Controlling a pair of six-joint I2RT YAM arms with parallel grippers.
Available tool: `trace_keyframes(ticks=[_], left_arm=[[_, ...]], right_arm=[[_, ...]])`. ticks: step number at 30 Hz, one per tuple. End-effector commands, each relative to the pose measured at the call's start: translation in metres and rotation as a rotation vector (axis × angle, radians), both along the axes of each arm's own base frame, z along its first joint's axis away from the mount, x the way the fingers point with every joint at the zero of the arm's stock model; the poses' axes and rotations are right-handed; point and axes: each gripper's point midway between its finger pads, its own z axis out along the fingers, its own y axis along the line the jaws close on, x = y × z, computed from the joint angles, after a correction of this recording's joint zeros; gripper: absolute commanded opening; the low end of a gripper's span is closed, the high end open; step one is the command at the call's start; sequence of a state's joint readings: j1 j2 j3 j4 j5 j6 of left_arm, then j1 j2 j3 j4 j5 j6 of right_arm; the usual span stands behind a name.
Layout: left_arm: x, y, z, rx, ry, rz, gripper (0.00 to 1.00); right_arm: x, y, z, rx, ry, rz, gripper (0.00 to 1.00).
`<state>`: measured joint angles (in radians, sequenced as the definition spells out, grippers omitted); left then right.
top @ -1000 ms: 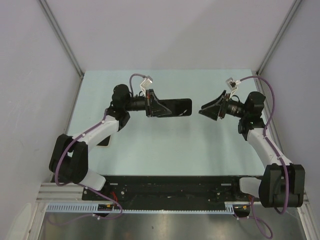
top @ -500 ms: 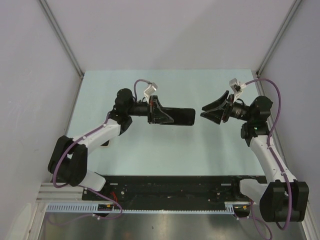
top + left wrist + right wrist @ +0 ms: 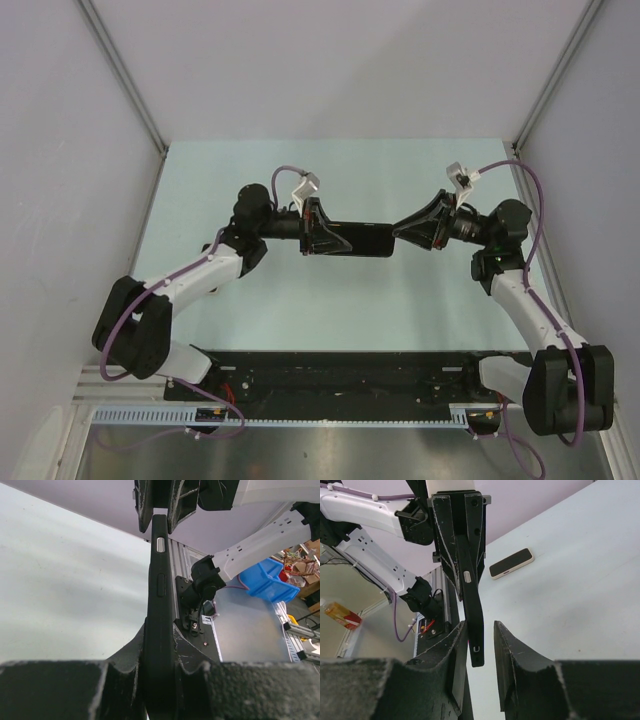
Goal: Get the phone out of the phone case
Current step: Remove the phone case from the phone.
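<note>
A dark phone in its black case [image 3: 362, 240] is held level above the table between both arms. My left gripper [image 3: 334, 238] is shut on its left half; the left wrist view shows the cased phone [image 3: 159, 580] edge-on, clamped between my fingers [image 3: 160, 647]. My right gripper [image 3: 400, 236] is open with its jaws around the phone's right end. In the right wrist view that end [image 3: 476, 645] sits between the fingertips [image 3: 479, 626], against the left finger, with a gap to the right finger.
A flat dark slab with a pale rim [image 3: 511, 563] lies on the pale green table [image 3: 300, 300] under the left arm. Grey walls close in three sides. A blue bin [image 3: 267, 580] stands beyond the near rail [image 3: 340, 375].
The left arm carried the cased phone toward the near rail. The right gripper moved left until its open jaws came around the phone's right end.
</note>
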<state>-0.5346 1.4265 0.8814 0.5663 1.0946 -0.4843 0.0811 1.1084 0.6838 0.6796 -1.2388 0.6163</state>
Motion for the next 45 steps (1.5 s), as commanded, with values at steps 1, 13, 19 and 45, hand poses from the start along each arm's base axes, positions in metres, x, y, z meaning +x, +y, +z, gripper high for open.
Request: trace_keyframes(ticks=[1, 13, 19, 45], left_arm=[[-0.002, 0.002, 0.026, -0.064, -0.139, 0.011, 0.0], [0.005, 0.001, 0.014, -0.051, -0.151, 0.05, 0.01], [0.006, 0.002, 0.015, -0.053, -0.158, 0.059, 0.02], [0.005, 0.001, 0.006, -0.041, -0.166, 0.057, 0.01]], right_arm=[[-0.005, 0.002, 0.013, 0.03, -0.032, 0.021, 0.3], [-0.006, 0.004, 0.014, 0.047, 0.012, 0.034, 0.29], [-0.005, 0.005, 0.013, 0.05, 0.022, 0.031, 0.31], [0.002, 0.001, 0.014, 0.076, 0.1, -0.011, 0.31]])
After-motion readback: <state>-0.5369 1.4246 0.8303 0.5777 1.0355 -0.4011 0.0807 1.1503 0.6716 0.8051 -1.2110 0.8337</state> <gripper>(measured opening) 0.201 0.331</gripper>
